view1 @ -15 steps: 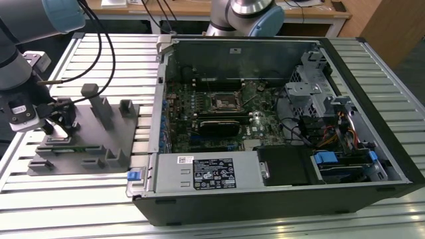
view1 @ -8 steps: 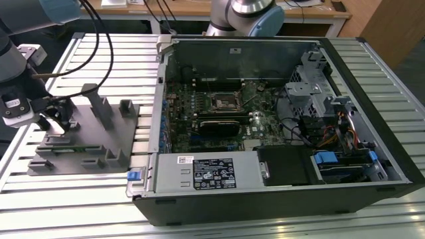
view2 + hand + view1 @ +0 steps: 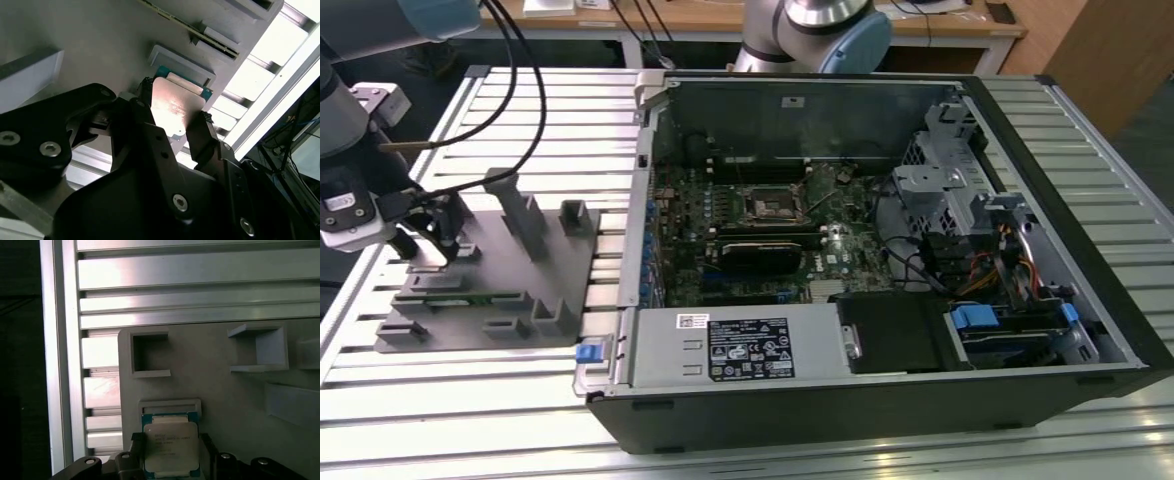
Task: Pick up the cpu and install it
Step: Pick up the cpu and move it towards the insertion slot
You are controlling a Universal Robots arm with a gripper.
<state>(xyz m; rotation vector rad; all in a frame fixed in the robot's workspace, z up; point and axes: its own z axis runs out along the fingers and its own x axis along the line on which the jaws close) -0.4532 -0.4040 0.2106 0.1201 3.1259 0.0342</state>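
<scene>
While the claw (image 3: 175, 106) grips the cpu (image 3: 171, 447) by two opposite edges right at the grey fixture (image 3: 494, 290), the pick-up seems to me begun but not finished, and the install into the socket (image 3: 771, 203), well apart from this fixture, is not yet done.

This looks like a robotics lab or assembly workshop. A slatted aluminium tabletop (image 3: 520, 110) carries an opened desktop computer case (image 3: 854, 420) at the centre and a grey fixture plate (image 3: 454, 335) at lower left. A robot arm base (image 3: 814, 40) and a wooden desk (image 3: 707, 15) sit along the top.
</scene>
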